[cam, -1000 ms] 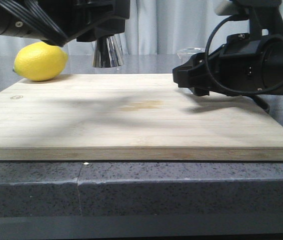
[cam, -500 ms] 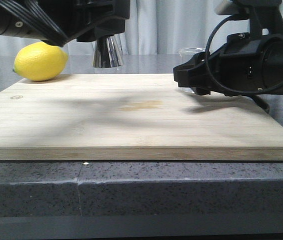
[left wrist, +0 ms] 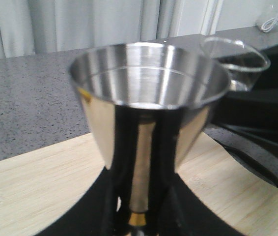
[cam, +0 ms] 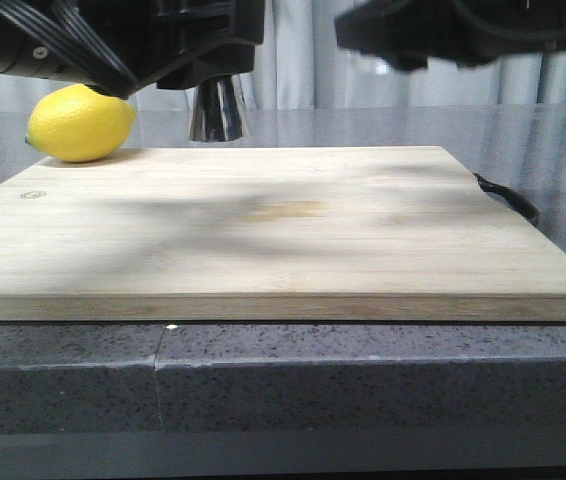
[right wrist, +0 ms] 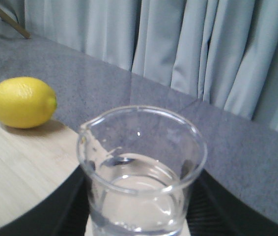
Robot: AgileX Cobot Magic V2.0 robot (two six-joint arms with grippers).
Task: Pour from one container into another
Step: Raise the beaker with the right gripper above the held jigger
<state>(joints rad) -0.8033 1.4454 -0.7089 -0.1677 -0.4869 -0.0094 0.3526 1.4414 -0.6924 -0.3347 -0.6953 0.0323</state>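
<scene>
Right wrist view: the beaker (right wrist: 141, 172), holding clear liquid, sits pinched in the right fingers, now lifted well above the cutting board (cam: 263, 230). The left fingers pinch the steel jigger (left wrist: 146, 113) nearby, so pouring looks close.

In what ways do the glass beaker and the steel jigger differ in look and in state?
The glass beaker is clear and see-through; the steel jigger is opaque and mirror-shiny. The beaker has near-straight walls and a pouring lip; the jigger flares as a cone from a narrow brass-toned waist. The beaker holds clear liquid; the jigger's upper cup looks empty. Both stand upright, each held in a gripper, above the wooden board.
</scene>
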